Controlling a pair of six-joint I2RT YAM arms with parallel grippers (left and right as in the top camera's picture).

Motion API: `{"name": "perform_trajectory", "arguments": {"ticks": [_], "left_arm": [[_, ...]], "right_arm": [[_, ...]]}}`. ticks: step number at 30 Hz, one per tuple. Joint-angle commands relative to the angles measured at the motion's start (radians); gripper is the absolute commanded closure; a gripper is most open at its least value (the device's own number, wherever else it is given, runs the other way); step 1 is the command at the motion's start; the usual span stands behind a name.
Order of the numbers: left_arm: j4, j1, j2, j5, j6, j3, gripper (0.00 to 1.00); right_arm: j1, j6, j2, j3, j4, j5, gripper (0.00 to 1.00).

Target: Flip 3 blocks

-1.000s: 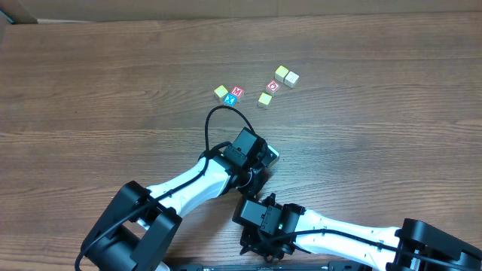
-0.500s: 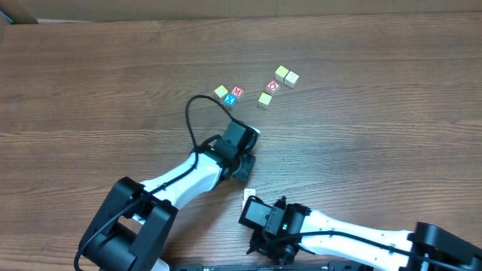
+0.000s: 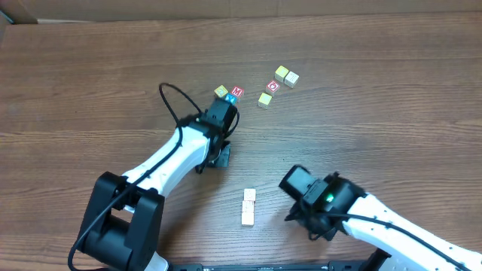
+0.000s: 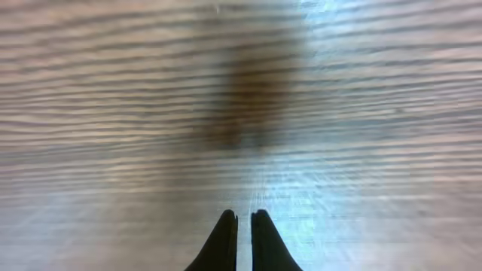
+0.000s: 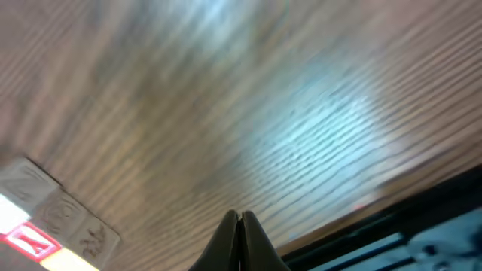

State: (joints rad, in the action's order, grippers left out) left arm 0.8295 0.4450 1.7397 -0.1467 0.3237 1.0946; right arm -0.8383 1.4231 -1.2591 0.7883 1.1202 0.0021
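On the brown wood-grain table [image 3: 392,90], the left gripper [image 4: 243,214], clenched on nothing, hovers just robot-side of the small red-M wooden cube [image 3: 238,91]. The right gripper [image 5: 239,216], also pinched empty, sits well robot-side of it. Three tiny cream wooden alphabet blocks [image 3: 248,207] lie touching in a line well robot-side of that cube, long axis pointing roughly toward it. Best, I judge: open the jaws, then take an end block squarely.

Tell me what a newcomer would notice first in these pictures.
Two white-and-black arms fill the lower half of the overhead view. The left arm reaches up to a scatter of coloured cubes, including a red M cube and a red O cube, while the right arm sits at lower right. Between them, a short row of pale blocks lies alone on the wood table.
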Motion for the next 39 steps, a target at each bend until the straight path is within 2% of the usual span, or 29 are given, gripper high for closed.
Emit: {"name": "perform_trajectory", "arguments": {"ticks": [1, 4, 8, 19, 25, 33, 39], "left_arm": [[0.064, 0.000, 0.005, 0.042, 0.024, 0.070, 0.96], [0.108, -0.002, 0.005, 0.105, 0.025, 0.072, 0.96], [0.143, -0.002, 0.005, 0.157, 0.025, 0.074, 0.96], [0.169, -0.003, 0.005, 0.164, 0.040, 0.074, 0.95], [0.169, -0.030, 0.005, 0.165, 0.040, 0.074, 0.96], [0.184, -0.055, 0.005, 0.165, 0.040, 0.074, 0.96], [0.188, -0.054, 0.005, 0.165, 0.040, 0.074, 0.96]], "right_arm": [[0.043, -0.162, 0.027, 0.077, 0.011, 0.104, 0.96], [0.075, -0.435, 0.019, 0.089, -0.091, 0.077, 0.96], [0.082, -0.533, -0.026, 0.088, -0.186, 0.074, 0.96], [0.054, -0.567, -0.291, 0.088, -0.459, -0.076, 0.96], [-0.006, -0.632, -0.317, 0.088, -0.514, -0.102, 0.96], [-0.040, -0.563, -0.326, 0.086, -0.533, -0.078, 0.96], [-0.040, -0.563, -0.327, 0.082, -0.552, -0.083, 0.96]]}}
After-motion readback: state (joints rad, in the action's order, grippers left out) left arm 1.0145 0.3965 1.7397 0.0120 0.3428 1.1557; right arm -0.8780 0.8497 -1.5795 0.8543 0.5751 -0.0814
